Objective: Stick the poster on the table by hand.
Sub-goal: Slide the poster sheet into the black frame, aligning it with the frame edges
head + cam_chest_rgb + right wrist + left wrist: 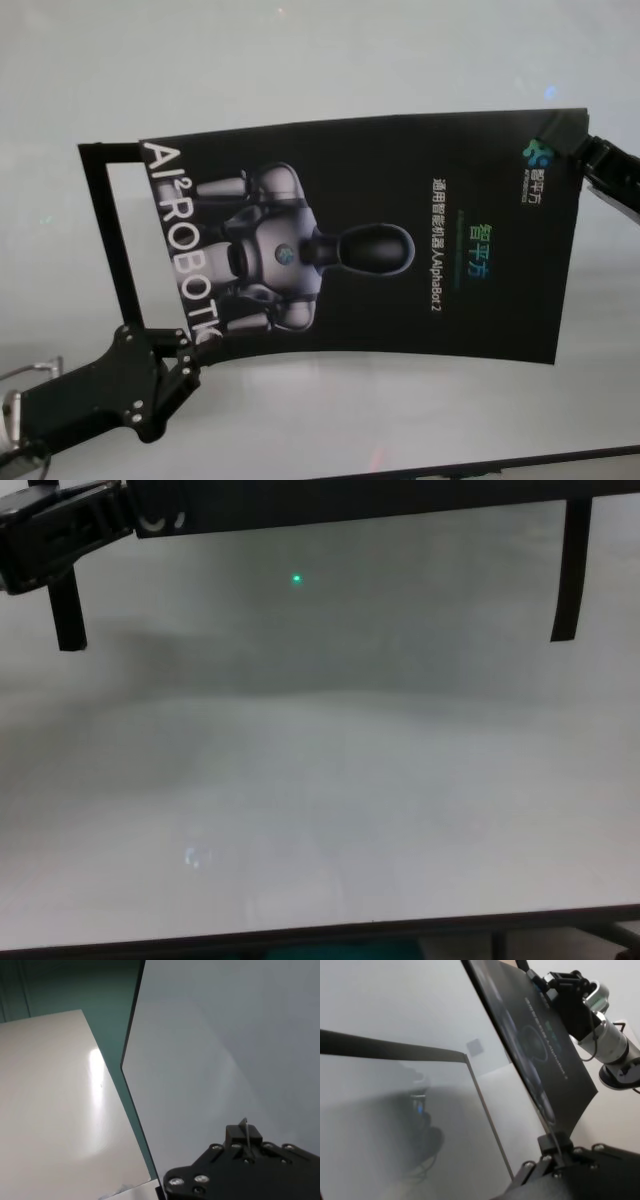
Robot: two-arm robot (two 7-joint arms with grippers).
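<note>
The poster (400, 200), a black glossy sheet with a silver-grey robot picture and white lettering, hangs slightly bowed above the table (300, 60). My left gripper (188, 352) is shut on its near left corner. My right gripper (578, 152) is shut on its far right corner. In the left wrist view the poster (540, 1060) shows nearly edge-on, running from my left gripper (555, 1152) to the right gripper (540, 982). In the right wrist view my right gripper (245, 1142) pinches the thin sheet edge. Narrow black tape strips (113, 240) lie on the table beneath the poster.
In the chest view two tape strips (68, 615) (566, 575) lie on the otherwise bare table, whose dark front edge (320, 932) runs along the bottom. A green light dot (296, 578) lies on the surface. A beige floor (50, 1100) shows beyond the table's edge.
</note>
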